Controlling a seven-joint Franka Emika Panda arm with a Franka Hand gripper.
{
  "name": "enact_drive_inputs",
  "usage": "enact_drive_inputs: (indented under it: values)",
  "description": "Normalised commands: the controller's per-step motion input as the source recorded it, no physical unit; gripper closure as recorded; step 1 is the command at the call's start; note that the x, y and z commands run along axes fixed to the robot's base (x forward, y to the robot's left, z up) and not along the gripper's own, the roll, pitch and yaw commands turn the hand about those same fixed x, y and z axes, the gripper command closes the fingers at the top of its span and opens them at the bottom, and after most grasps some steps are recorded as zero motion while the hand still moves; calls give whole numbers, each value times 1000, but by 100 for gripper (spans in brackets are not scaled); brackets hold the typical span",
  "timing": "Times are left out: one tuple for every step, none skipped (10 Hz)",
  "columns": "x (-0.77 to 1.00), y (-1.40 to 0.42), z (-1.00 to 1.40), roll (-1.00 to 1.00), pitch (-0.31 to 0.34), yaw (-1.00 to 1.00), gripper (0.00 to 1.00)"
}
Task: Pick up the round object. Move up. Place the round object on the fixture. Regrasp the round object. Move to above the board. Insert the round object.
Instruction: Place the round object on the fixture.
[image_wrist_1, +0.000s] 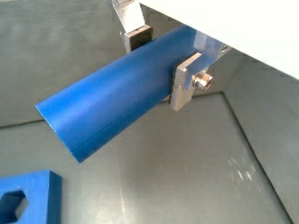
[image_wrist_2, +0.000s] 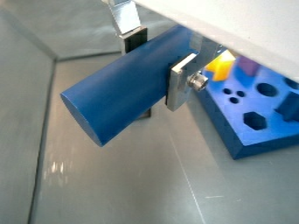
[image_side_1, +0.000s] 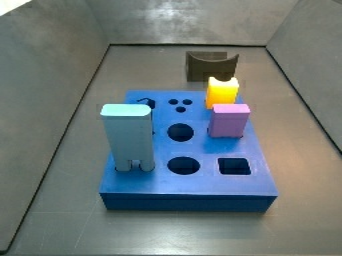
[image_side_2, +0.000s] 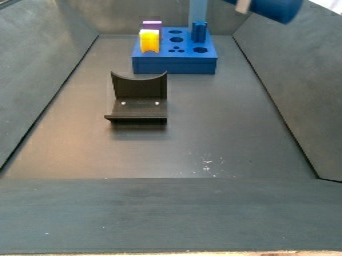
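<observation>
My gripper (image_wrist_1: 162, 61) is shut on the round object (image_wrist_1: 111, 101), a smooth medium-blue cylinder held crosswise between the silver fingers, well above the floor. Both wrist views show this grip (image_wrist_2: 158, 63). In a side view the round object (image_side_2: 278, 8) hangs at the upper edge, high and beside the board (image_side_2: 181, 55). The board (image_side_1: 187, 165) is a blue square block with round holes and one square hole; part of it shows under the gripper (image_wrist_2: 251, 114). The fixture (image_side_1: 211, 65) (image_side_2: 138, 100), dark with a U-shaped notch, stands empty on the floor apart from the board.
On the board stand a tall pale-blue block (image_side_1: 127, 135), a yellow notched block (image_side_1: 223, 90) and a pink block (image_side_1: 230, 120). Grey sloping walls (image_side_1: 60, 120) enclose the floor on all sides.
</observation>
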Motion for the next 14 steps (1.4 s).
enact_drive_inputs:
  values:
    - [1000,-39,250,43,69,-1000,100]
    - [1000,-35,234,46,98,-1000,100]
    - [1000,-34,227,48,115,-1000,100]
    - [1000,-31,214,54,162,-1000,100]
    - [1000,-29,204,61,200,-1000,100]
    - [1000,-26,193,73,253,-1000,100]
    - [1000,-23,179,70,242,-675,100]
    - [1000,-22,171,67,224,-435,100]
    - [1000,40,-484,-1000,84,-30,100]
    - [1000,49,-513,-1000,69,1,100]
    - [1000,58,-454,-1000,55,-10,100]
    - [1000,52,-408,-1000,53,-15,100]
    - [1000,50,-349,-1000,55,-25,100]
    - [1000,51,-291,-1000,61,-37,100]
